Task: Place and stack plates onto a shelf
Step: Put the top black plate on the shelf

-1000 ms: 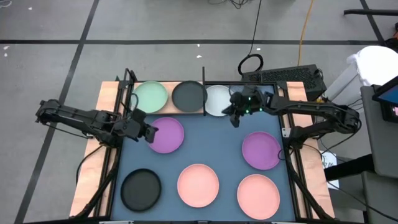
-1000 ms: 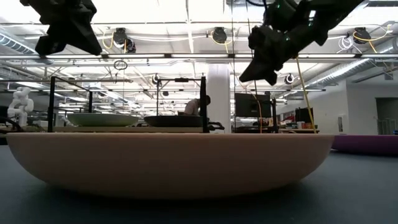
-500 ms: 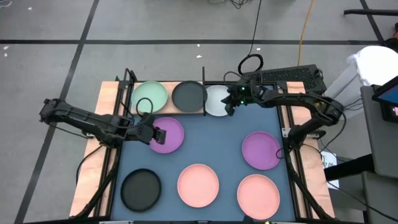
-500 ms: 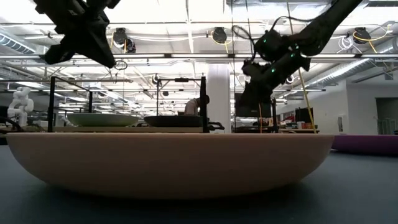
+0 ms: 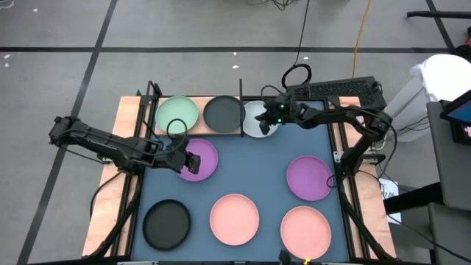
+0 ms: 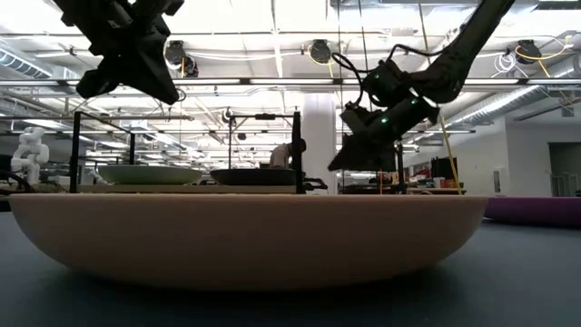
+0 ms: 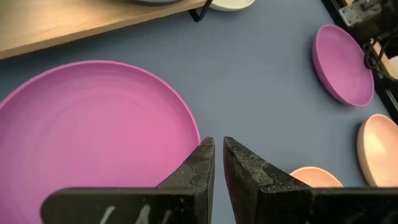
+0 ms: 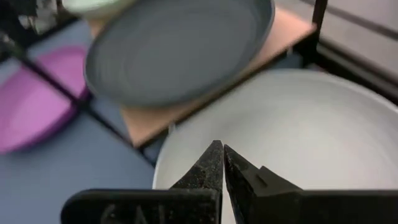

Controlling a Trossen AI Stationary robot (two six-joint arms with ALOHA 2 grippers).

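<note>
Purple plate (image 5: 199, 159), whitish plate (image 5: 255, 119) (green (image 5: 179, 114) and black (image 5: 223, 112) ones on light-wood shelf (image 5: 140, 110))

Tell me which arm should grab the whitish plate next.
Right. The right gripper is already over the whitish plate beside the shelf, fingers nearly shut. The left gripper is over a purple plate, farther away.

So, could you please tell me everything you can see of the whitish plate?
The whitish plate is round, shallow and matte, with a low raised rim. It lies flat beside the end of the shelf, next to the black plate on the board. The right gripper, fingers nearly shut, hangs over its edge; contact cannot be told.
</note>
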